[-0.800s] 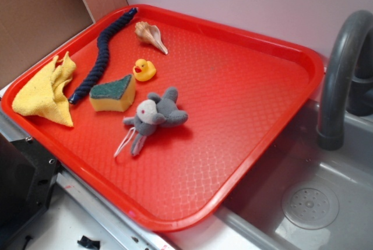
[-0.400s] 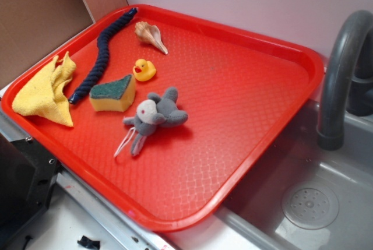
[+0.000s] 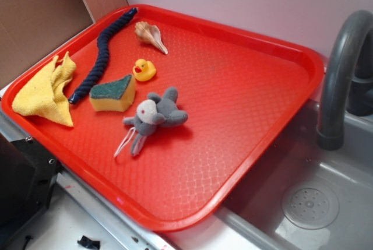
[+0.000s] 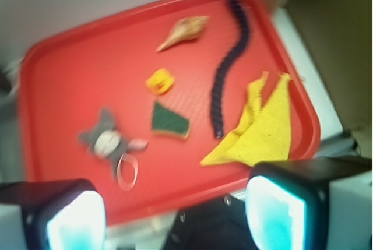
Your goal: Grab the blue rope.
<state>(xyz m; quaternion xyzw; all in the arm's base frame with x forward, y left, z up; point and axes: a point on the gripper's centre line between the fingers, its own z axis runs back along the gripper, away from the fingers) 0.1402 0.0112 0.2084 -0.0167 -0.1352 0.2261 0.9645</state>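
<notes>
Our fingers (image 4: 175, 218) are spread wide w/ nothing between them, high above the near edge of the red tray (image 4: 70, 75); wrist view is motion-blurred. In the exterior view only a dark blur shows at the top left corner, prob. part of the arm, can't confirm.

Blue rope (image 4: 228, 63) lies wavy along the tray's side, running from the far corner toward the yellow cloth (image 4: 262, 127). In the exterior view the rope (image 3: 102, 52) has its near end right at the cloth (image 3: 44, 95) edge, touching or just beside it, can't tell which. Its far end seems to ride up the tray rim (image 3: 245, 34).

Risks as we judge them:
- Closing near the rope's lower end could pinch cloth too, or cloth only.
- Green-topped sponge (image 3: 113, 94) sits just beside that same end; a wide-open descent there could bump it.
- Going for the far end: a finger could hit the raised rim, so the grip ends shallow.
- Rope is round and thick; an off-centre pinch may roll it out. Mid-section looks clearest.
- Limp rope drags on lift and could sweep the rubber duck (image 3: 143, 69) or seashell (image 3: 150, 36).

Plush mouse (image 3: 154, 116) is well apart, no worry.
</notes>
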